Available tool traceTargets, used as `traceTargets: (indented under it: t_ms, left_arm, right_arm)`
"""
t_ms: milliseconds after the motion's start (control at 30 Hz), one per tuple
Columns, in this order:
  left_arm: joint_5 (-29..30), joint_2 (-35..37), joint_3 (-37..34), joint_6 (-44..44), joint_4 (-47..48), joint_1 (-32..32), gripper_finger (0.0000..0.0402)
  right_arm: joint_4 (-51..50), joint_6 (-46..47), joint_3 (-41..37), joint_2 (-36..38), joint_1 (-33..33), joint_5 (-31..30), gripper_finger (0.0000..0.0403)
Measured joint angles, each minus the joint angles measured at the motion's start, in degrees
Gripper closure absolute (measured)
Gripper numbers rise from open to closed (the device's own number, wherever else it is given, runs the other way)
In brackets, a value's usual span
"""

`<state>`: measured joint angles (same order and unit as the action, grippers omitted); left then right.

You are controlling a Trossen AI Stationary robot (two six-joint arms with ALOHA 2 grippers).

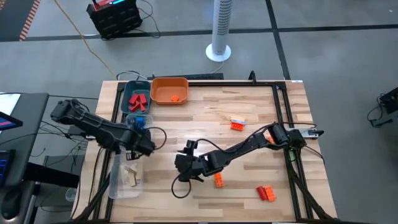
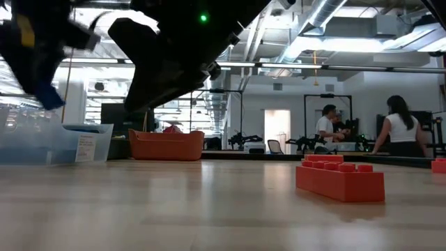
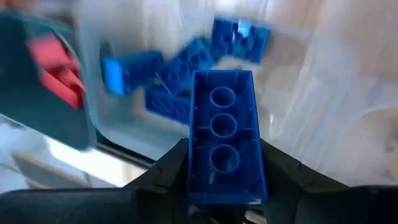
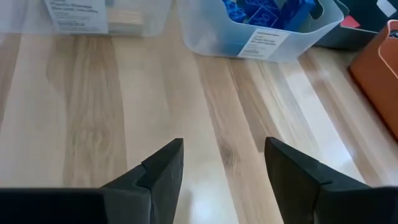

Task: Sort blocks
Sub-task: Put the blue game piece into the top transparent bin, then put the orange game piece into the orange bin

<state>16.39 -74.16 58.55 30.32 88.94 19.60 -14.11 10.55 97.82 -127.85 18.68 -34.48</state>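
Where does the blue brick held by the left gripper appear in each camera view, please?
High view: blue brick at the left gripper, over the clear bin.
Low view: blue patch, upper left.
Left wrist view: centre, between the fingers.
Right wrist view: cannot tell.
Shared landmark: clear bin of blue bricks.

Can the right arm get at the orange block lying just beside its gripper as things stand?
Probably yes: the right gripper is open and empty, and the orange block lies apart on the bare table with nothing between them.

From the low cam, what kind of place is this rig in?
Likely a robotics lab or workshop: exposed ceiling ducts, other robot arms on a far bench, people at workstations, and a pale wooden table.
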Motion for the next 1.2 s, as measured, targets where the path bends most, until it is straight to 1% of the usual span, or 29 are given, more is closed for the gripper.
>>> traceTargets:
  t_ms: [67,200,233,267,367,433,467,533,667,767,867,933,1000,1100,1200]
  left_arm:
    - [-1.4,0.47,-2.73,-0.42,-0.71,-2.32,0.0268]
    - [-1.11,0.2,-7.11,-1.29,-1.27,-5.89,0.0266]
    - [-1.07,0.31,-7.55,-1.76,-1.15,-6.52,0.0253]
    - [-1.08,0.36,-7.77,-2.02,-1.07,-6.98,0.0229]
    - [-1.14,0.29,-7.48,-2.18,-1.27,-7.64,0.0142]
    - [-1.16,0.29,-6.46,-2.2,-1.17,-7.68,0.0095]
    - [-1.16,0.29,-5.83,-2.14,-1.23,-7.65,0.0078]
    - [-1.19,0.29,-4.38,-1.74,-1.23,-7.04,0.0059]
    - [-1.27,0.32,-0.51,0.09,-1.46,-4.65,0.0057]
    - [-1.25,0.36,2.04,2.23,-3.68,-1.98,0.0067]
    - [-0.6,0.34,3.12,4.46,-6.63,1.13,0.0075]
    - [0.23,0.34,3.18,5.21,-8.74,2.79,0.0078]
    - [0.42,0.34,3.17,5.8,-10.68,3.96,0.0079]
    - [0.45,0.34,3.16,6.17,-12.74,4.66,0.0079]
    - [0.51,0.34,3.16,6.22,-12.88,4.76,0.0079]
  right_arm:
    - [-0.22,0.08,0.0,0.02,0.13,0.02,0.0177]
    - [-1.65,0.13,0.0,0.04,0.48,0.02,0.0175]
    - [-2.16,0.14,0.0,0.06,0.49,0.02,0.0175]
    - [-2.59,0.13,0.0,0.06,0.52,0.03,0.0175]
    - [-4.14,0.21,0.0,0.43,0.5,0.07,0.0175]
    - [-5.95,1.96,0.0,0.99,0.48,0.11,0.0175]
    - [-8.4,3.25,0.0,1.5,0.48,0.19,0.0175]
    - [-12.38,7.25,-0.02,2.55,0.7,0.34,0.0175]
    - [-22.94,20.07,0.0,5.69,3.01,0.72,0.0175]
    - [-32.13,32.26,0.0,7.54,6.68,1.45,0.0175]
    - [-40.07,44.4,0.0,7.89,10.76,1.71,0.0175]
    - [-42.16,50.79,-1.07,7.8,13.38,1.7,0.0175]
    - [-41.87,56.27,-2.89,7.75,15.76,1.44,0.0175]
    - [-42.44,64.64,-5.41,7.58,18.69,0.88,0.0175]
    - [-42.67,71.93,-7.03,7.58,20.43,0.0,0.0175]
